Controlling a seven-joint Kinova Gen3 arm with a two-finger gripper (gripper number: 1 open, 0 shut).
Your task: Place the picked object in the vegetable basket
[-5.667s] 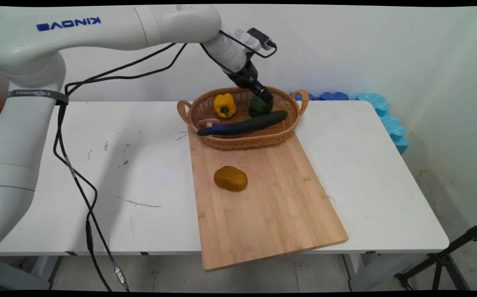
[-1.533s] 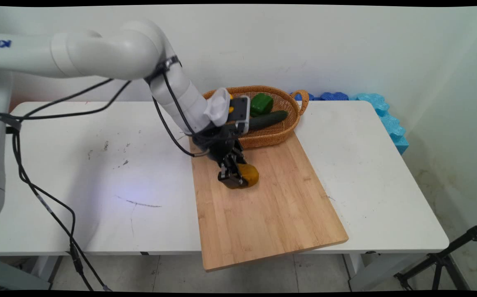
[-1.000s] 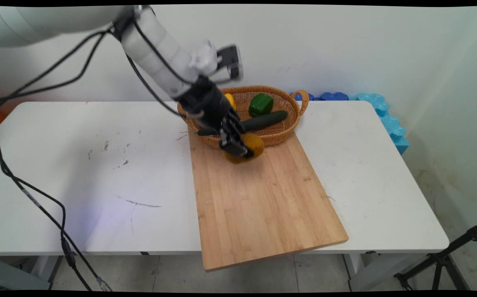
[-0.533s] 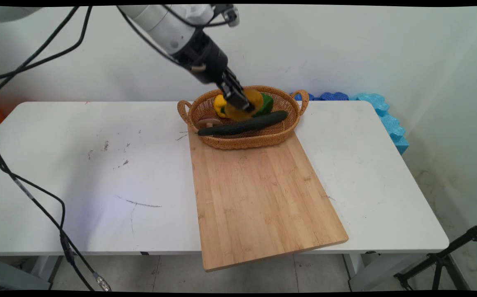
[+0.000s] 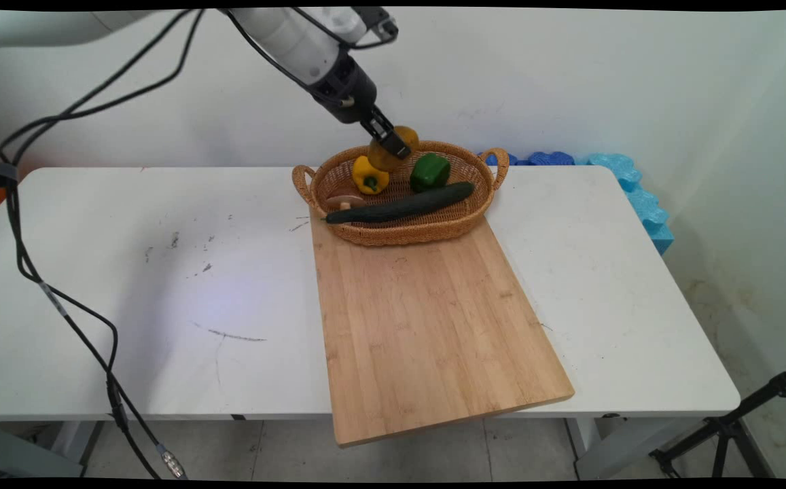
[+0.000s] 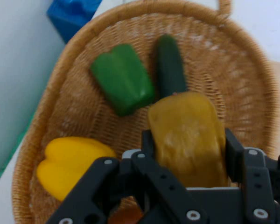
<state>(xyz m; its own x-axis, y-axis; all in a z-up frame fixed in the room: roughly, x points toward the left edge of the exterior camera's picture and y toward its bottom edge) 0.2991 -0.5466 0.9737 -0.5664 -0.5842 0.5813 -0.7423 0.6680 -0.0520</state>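
My gripper (image 5: pixel 393 144) (image 6: pixel 186 148) is shut on a brownish-yellow potato (image 5: pixel 396 147) (image 6: pixel 187 137) and holds it in the air above the back of a wicker basket (image 5: pixel 467 216) (image 6: pixel 233 60). Inside the basket lie a yellow pepper (image 5: pixel 369 175) (image 6: pixel 70 161), a green pepper (image 5: pixel 430 171) (image 6: pixel 122 78), a long dark cucumber (image 5: pixel 399 205) (image 6: pixel 170 67) and a brown mushroom (image 5: pixel 345 201). The potato hangs between the two peppers in the main view.
A wooden cutting board (image 5: pixel 426 326) lies bare in front of the basket on the white table (image 5: pixel 162 272). Blue foam blocks (image 5: pixel 630 183) (image 6: pixel 72 14) line the wall behind the table's right end. Black cables (image 5: pixel 60 299) hang over the table's left side.
The gripper closed on the potato on the cutting board, lifted it and carried it back over the basket. In the last half second it came down and moved toward the wall.
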